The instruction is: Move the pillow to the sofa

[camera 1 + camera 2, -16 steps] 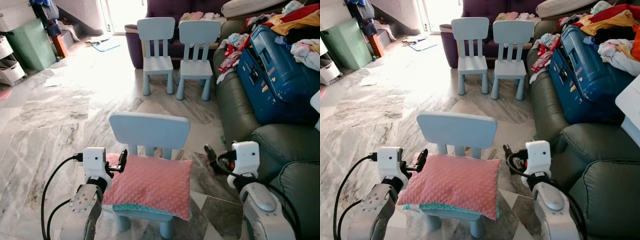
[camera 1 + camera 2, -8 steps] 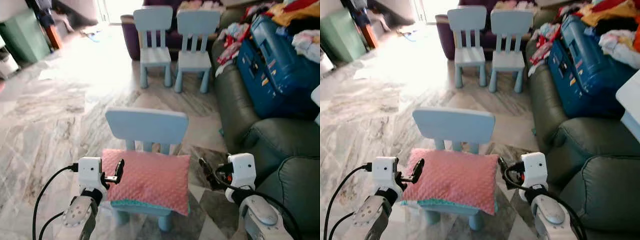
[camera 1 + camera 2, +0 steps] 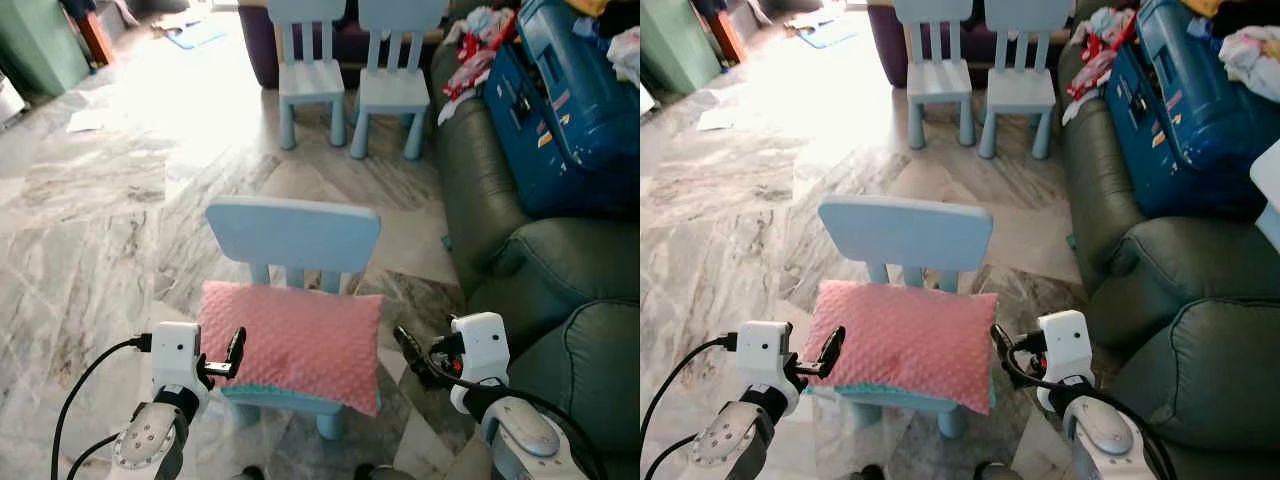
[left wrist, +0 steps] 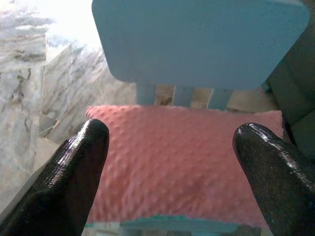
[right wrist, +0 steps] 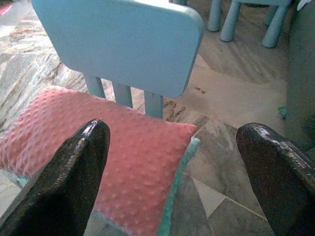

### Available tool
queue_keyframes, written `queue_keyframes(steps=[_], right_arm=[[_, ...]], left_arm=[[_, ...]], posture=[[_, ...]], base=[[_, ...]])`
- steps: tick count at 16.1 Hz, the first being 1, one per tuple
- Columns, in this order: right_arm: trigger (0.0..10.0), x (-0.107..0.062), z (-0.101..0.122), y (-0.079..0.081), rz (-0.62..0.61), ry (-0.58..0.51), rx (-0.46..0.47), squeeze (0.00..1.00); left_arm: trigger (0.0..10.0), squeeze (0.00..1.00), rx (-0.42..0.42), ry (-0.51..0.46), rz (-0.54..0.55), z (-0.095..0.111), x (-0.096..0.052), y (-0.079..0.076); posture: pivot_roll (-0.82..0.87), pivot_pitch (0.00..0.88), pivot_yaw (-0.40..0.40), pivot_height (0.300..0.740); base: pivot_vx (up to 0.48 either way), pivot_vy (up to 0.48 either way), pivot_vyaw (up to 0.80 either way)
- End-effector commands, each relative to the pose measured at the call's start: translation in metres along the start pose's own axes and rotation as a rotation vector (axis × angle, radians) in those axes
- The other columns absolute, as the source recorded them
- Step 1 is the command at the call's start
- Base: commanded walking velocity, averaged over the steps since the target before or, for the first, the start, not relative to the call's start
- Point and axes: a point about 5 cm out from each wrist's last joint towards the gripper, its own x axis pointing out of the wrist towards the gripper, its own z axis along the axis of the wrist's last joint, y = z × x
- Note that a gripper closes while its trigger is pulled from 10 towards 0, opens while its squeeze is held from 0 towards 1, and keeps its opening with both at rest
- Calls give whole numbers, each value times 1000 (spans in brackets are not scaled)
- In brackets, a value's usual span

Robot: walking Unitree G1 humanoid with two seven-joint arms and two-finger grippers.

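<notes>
Left eye view: left gripper hung at lower left, fingers spread, just beside the pink pillow's left edge. That pillow lay flat on the small blue chair at frame centre. Right gripper, fingers likewise spread, waited just off its right edge. Green sofa occupied the right side.

the pillow lies on the seat of the near small chair, in front of its backrest. the left gripper is just left of the pillow, the right gripper just right. the sofa runs along the right, a suitcase on it farther back. two more small chairs stand side by side behind.
</notes>
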Motion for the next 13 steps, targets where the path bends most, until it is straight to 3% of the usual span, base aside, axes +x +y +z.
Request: queue_keyframes(steps=[1,8,13], right_arm=[[10000,-2,-1,3,21,13,9,0],[10000,-7,-6,7,44,33,13,0],[10000,-7,-7,9,37,35,18,0]], left_arm=[[10000,0,17,19,2,-2,-4,2],[10000,0,25,36,15,-4,-10,5],[10000,0,33,30,4,-1,-6,5]], posture=[[-145,219,29,740],[-146,225,29,740],[-151,223,30,740]], base=[[0,0,0],[0,0,0],[0,0,0]])
